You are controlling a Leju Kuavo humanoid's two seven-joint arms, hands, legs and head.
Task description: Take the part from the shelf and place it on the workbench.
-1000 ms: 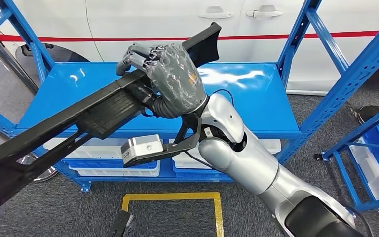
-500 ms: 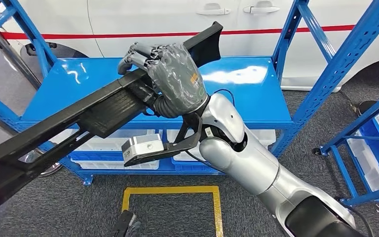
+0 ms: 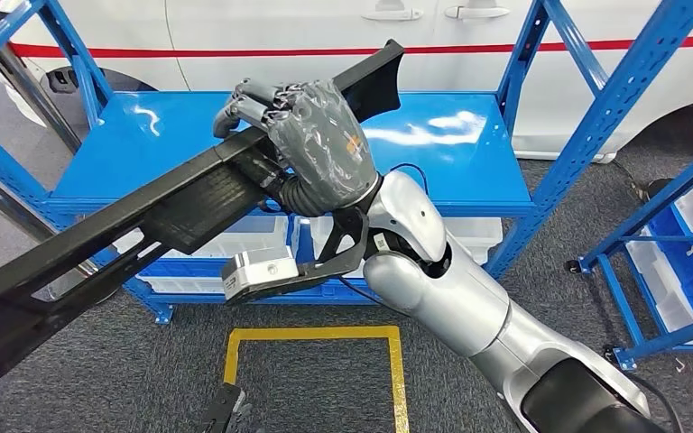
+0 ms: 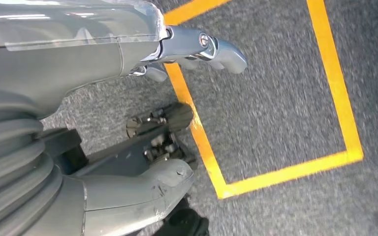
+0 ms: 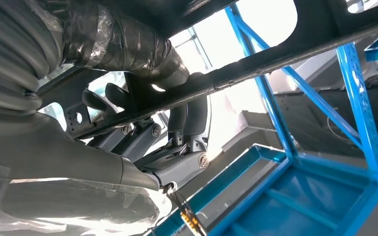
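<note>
A long black plastic part runs slantwise from the lower left up to the top centre of the head view. My right hand grips it near its upper end, fingers wrapped over its top edge, and it hangs in the air in front of the blue shelf. From the right wrist view the part crosses overhead with the hand's fingers hooked round it. My left hand hangs low over the carpet, fingers apart and holding nothing. A dark part of my base peeks in at the head view's lower edge.
The shelf's blue top board is bare. White bins sit on its lower level. A white car stands behind it. A second blue rack with bins is at the right. A yellow taped square marks the grey carpet.
The whole picture has shifted: shelf and floor square sit higher and slightly turned, so the camera has moved. My right hand still holds the part the same way.
</note>
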